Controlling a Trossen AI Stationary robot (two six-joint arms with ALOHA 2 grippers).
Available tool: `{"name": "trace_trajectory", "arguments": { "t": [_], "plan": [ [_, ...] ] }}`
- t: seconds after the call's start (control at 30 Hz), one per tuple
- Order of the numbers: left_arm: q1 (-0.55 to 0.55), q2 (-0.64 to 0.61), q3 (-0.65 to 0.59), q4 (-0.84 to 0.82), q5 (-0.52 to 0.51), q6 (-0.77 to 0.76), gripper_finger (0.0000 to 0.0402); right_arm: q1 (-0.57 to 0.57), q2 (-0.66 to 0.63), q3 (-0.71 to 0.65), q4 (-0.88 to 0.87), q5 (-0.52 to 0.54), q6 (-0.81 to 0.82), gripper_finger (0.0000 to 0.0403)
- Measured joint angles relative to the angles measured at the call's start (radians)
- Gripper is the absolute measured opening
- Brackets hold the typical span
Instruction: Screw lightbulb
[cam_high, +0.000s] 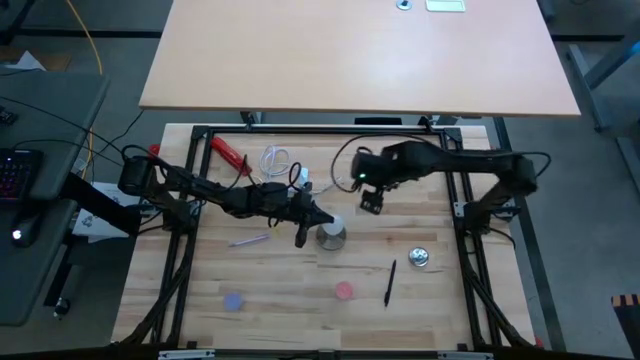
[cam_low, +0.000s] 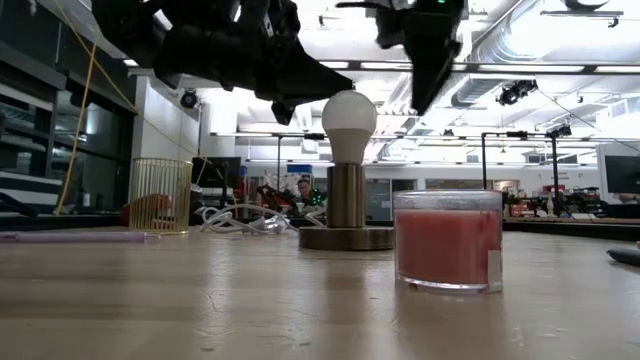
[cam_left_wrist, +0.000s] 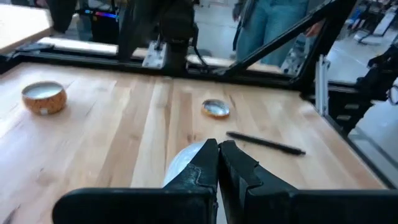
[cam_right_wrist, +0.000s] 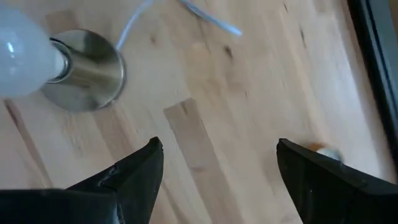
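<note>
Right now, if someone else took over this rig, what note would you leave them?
Left gripper: shut, empty, just beside the lightbulb.
Right gripper: open, empty, hanging above the table behind the socket stand.
Lightbulb: upright in the socket stand, mid-table; neither gripper holds it.
Done: bulb placed in the socket.
Left: I cannot tell whether it is screwed fully home; check, then retract both arms.

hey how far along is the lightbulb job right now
Done: the lightbulb stands upright in the socket stand. In hand: nothing; the shut left gripper sits beside it, the open right gripper hovers nearby. Left: whether it's fully screwed in can't be told.
</note>
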Motion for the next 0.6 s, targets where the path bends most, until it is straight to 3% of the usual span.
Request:
{"name": "trace_trajectory", "arguments": {
  "t": [0.27,0.6],
  "plan": [
    [0.002,0.0,0.0,0.002,-0.056,0.021,0.0,0.026,-0.205,-0.232,0.158,-0.154,0.12,0.0299],
    [0.002,0.0,0.0,-0.002,-0.055,0.023,0.0,0.095,-0.254,-0.291,0.304,-0.16,0.147,0.0299]
  ]
}}
